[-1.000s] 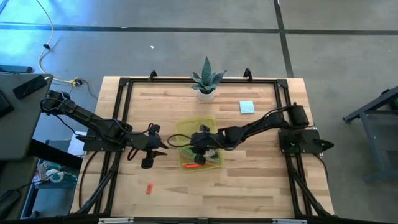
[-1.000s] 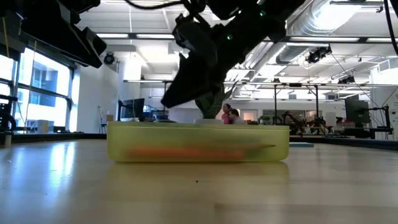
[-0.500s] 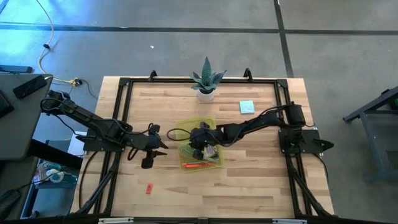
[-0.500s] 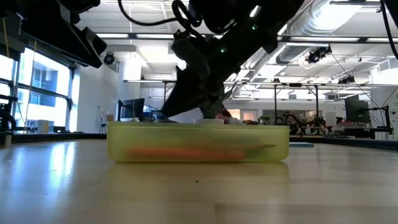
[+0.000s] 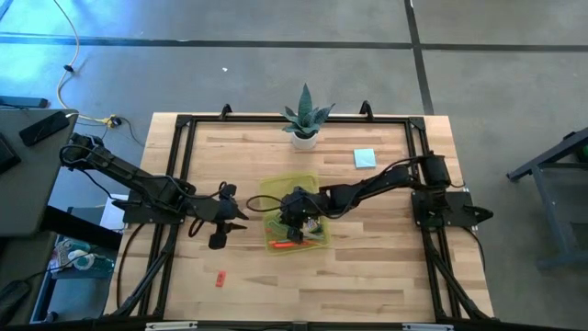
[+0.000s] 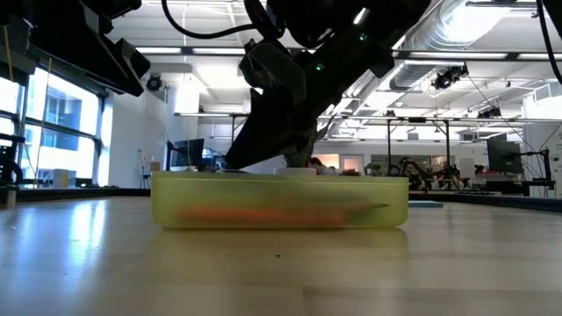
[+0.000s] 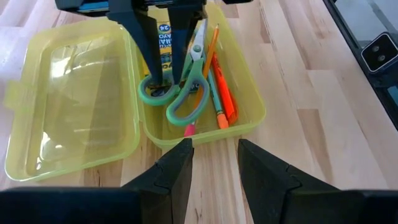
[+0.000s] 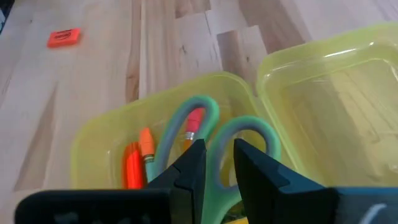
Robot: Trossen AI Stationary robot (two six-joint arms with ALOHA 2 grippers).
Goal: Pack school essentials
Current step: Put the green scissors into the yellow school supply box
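Observation:
The translucent yellow-green case (image 7: pixel 249 118) lies open on the table, its lid (image 7: pixel 68 99) flat beside the tray. In the tray lie green-handled scissors (image 7: pixel 186 81) and orange and red pens (image 7: pixel 217 93). My right gripper (image 7: pixel 168 81) reaches down into the tray at the scissors' handles (image 8: pixel 205 118), shut on them. My left gripper (image 7: pixel 214 165) waits open just left of the case (image 5: pixel 237 221), touching nothing. The red eraser (image 5: pixel 220 279) lies flat near the near edge. The light-blue notepad (image 5: pixel 365 158) lies at the far right. My right gripper holds the scissors by one green handle loop (image 7: pixel 158 90). One finger (image 7: pixel 149 50) stands inside the loop and the other (image 7: pixel 185 43) outside it. The fingers come from above, pointing down. The scissors are over the other things in the tray, blades pointing away from the left arm.
A spiky green potted plant (image 5: pixel 305 119) stands at the far edge behind the case. A black metal frame (image 5: pixel 184 124) runs around the table. Bare wood lies between the case and the eraser (image 8: pixel 64 37). A yellow printed item (image 7: pixel 163 34) lies in the tray beneath the right gripper.
My right gripper has come down from above the case into the tray and now stays low there. The left arm and the case have kept still.

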